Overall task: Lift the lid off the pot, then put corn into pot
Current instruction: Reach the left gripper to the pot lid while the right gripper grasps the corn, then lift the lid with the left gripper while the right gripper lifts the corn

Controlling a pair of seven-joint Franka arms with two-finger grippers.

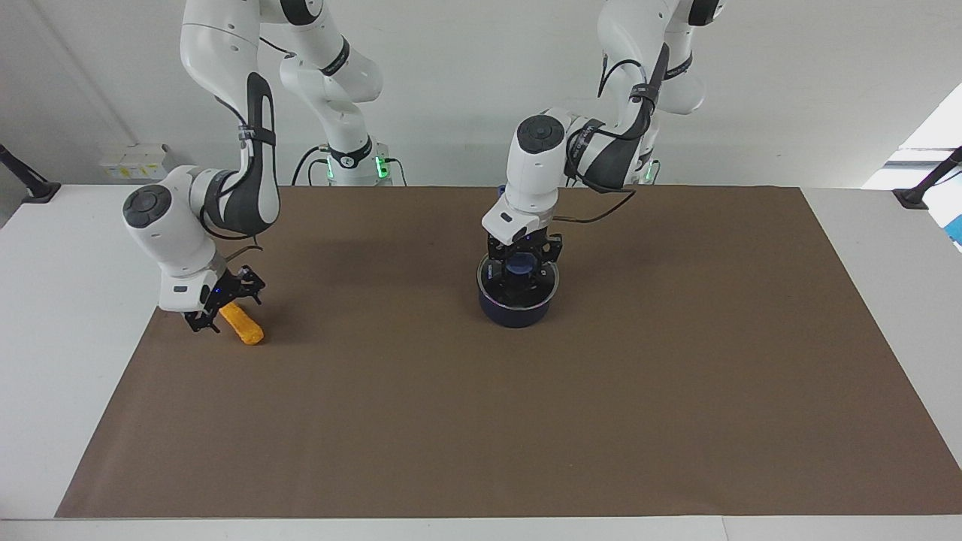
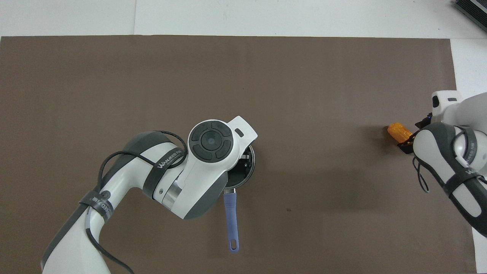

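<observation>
The dark blue pot (image 1: pixel 517 311) stands mid-mat, its long handle (image 2: pixel 231 219) pointing toward the robots. The glass lid (image 1: pixel 546 285) still rests on the pot. My left gripper (image 1: pixel 518 269) is down on the lid, closing around its blue knob (image 1: pixel 518 264); in the overhead view the wrist hides it. The orange corn (image 1: pixel 244 327) lies on the mat toward the right arm's end, also seen as the corn (image 2: pixel 397 131) from above. My right gripper (image 1: pixel 223 307) is low and open, its fingers straddling the corn's end nearer the robots.
A brown mat (image 1: pixel 481 421) covers most of the white table (image 1: pixel 75 248). Black clamp mounts sit at the table's two ends (image 1: pixel 30 188) (image 1: pixel 921 191). A dark object (image 2: pixel 471 9) lies off the mat at the corner farthest from the robots, at the right arm's end.
</observation>
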